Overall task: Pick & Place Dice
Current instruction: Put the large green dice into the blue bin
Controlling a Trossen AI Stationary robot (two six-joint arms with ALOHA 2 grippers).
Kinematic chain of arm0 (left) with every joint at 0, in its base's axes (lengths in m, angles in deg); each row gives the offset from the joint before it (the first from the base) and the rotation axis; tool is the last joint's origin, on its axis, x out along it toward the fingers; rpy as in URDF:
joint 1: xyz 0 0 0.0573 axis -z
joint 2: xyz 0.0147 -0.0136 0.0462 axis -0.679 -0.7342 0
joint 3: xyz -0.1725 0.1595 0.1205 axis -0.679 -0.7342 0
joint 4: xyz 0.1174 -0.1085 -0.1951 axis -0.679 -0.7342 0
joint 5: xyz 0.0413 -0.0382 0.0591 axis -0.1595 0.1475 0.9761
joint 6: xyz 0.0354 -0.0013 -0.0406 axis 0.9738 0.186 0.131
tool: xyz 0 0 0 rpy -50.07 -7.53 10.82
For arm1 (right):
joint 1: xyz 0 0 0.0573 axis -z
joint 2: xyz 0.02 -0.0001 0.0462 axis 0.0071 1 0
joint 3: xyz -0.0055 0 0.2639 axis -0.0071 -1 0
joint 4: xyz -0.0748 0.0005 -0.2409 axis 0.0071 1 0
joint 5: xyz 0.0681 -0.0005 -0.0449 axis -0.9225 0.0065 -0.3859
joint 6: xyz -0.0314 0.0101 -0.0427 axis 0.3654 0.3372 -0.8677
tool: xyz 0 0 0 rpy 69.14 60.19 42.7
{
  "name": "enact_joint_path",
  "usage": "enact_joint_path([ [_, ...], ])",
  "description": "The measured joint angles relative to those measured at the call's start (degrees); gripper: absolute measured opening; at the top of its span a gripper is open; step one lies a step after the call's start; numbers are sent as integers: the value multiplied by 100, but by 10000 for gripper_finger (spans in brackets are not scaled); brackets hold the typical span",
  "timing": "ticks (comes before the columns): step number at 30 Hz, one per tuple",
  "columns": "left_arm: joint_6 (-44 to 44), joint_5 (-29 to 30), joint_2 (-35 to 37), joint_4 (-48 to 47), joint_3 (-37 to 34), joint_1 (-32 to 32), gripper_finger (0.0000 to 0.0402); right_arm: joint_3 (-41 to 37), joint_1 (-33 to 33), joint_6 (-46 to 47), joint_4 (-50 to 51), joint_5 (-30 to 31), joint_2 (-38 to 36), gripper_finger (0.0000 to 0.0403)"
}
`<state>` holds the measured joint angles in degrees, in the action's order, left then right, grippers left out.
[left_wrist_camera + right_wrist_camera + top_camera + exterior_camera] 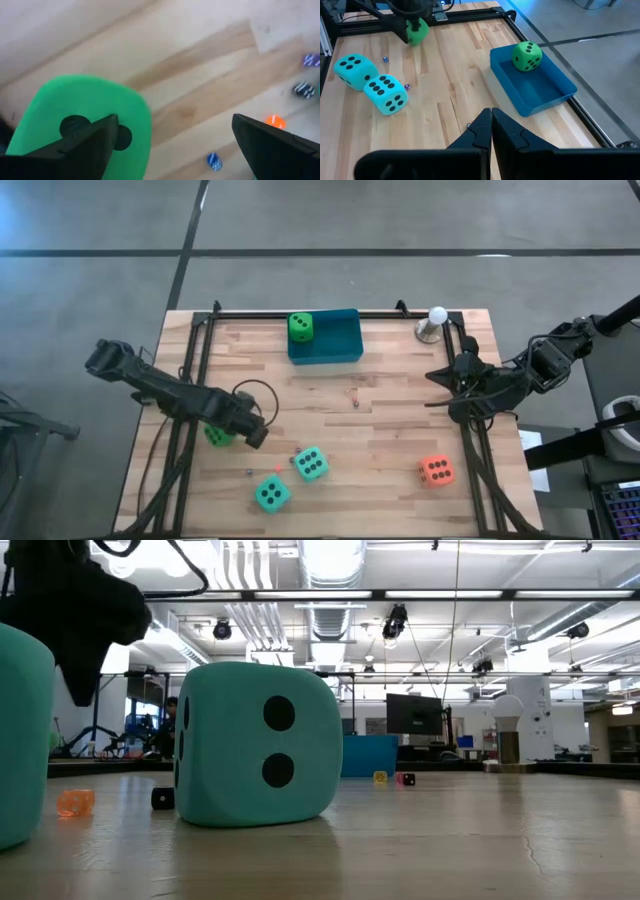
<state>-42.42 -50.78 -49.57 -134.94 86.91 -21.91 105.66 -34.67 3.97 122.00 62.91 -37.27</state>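
Observation:
One bright green die (pixel 300 328) sits inside the blue tray (pixel 345 352) at the far edge. The other green die (pixel 216 436) lies on the table, half hidden under my left arm. My left gripper (pixel 254 432) (pixel 175 145) is open above the wood, with that green die (pixel 85 110) at one finger rather than between the two. Two teal dice (pixel 311 464) (pixel 271 494) rest near the near edge, and the orange-red die (pixel 435 471) lies to the right. My right gripper (pixel 491 125) is shut and waits at the right rail (pixel 440 380). My left gripper has one finger (pixel 95 142) in front of the green die's pip face (pixel 75 125), coming from above. The finger hides where they meet, so I cannot tell whether it touches. The die lies outside the gap between the fingers.
A white ball on a metal stand (pixel 435 323) stands right of the tray. Tiny dice are scattered on the wood (pixel 249 472) (pixel 355 402) (pixel 274 120). Black rails (pixel 205 330) frame the table. In the low view a teal die (pixel 255 745) fills the foreground.

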Motion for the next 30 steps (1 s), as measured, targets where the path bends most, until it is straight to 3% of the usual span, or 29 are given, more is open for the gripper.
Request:
enact_joint_path([
  [12, 579, 34, -7, 113, 58, -347, 399, 2, 0, 0, 0, 0, 1, 8],
  [22, 424, 19, 0, -1213, 782, -335, 399, 2, 1, 0, 0, 0, 1, 8],
  [27, -34, -150, 1, -1816, 809, -248, 398, 2, 2, 2, 0, -2, 0, 8],
  [30, 302, -172, 1, -1894, 746, -242, 399, 2, 2, 0, 0, 0, 0, 8],
])
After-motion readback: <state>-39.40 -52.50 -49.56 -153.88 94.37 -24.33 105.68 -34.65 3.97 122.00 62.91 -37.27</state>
